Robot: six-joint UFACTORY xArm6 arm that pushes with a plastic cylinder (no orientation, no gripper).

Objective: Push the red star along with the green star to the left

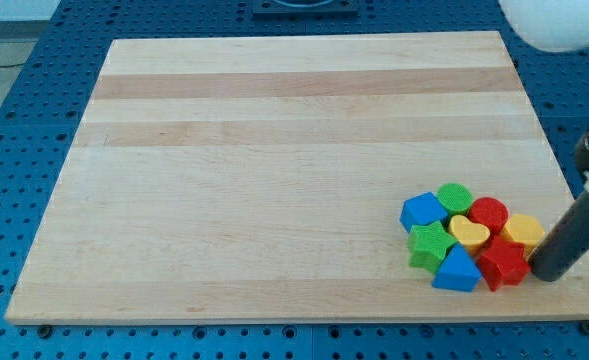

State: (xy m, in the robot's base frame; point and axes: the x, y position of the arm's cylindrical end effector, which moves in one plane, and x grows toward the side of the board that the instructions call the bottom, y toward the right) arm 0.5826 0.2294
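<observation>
The red star [503,265] lies near the board's bottom right corner, at the right of a tight cluster of blocks. The green star [430,245] lies at the cluster's left side, below the blue block. My tip [547,273] rests on the board just right of the red star, touching or nearly touching it. The rod slants up to the view's right edge.
The cluster also holds a blue block [423,210], a green round block [455,197], a red round block [489,213], a yellow heart [469,233], a yellow block [523,231] and a blue triangle [458,271]. The wooden board [274,170] sits on a blue pegboard.
</observation>
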